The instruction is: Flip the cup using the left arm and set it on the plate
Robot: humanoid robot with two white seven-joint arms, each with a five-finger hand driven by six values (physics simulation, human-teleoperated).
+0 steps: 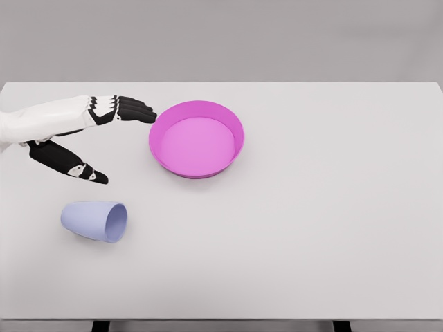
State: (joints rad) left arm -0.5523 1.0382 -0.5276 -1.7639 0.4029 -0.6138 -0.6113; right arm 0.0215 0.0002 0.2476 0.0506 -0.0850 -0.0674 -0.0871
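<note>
Lavender cup lies on its side at lower left of the counter, mouth facing right, long axis roughly left-right. Left hand hovers above it in the frame, fingers spread, holding nothing; the pink plate sits right of the hand.

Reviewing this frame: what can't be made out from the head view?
- Right arm: not in the head view at all.
- Left hand: its arm is cut off by the left edge, and the palm side is turned away.
- Cup: lies on its side with the mouth to the right; its inside is only partly visible, its underside hidden.
- Plate: the near outer wall shows, the far outer wall is hidden by the rim.
- Table: legs cut off by the bottom edge.
</note>
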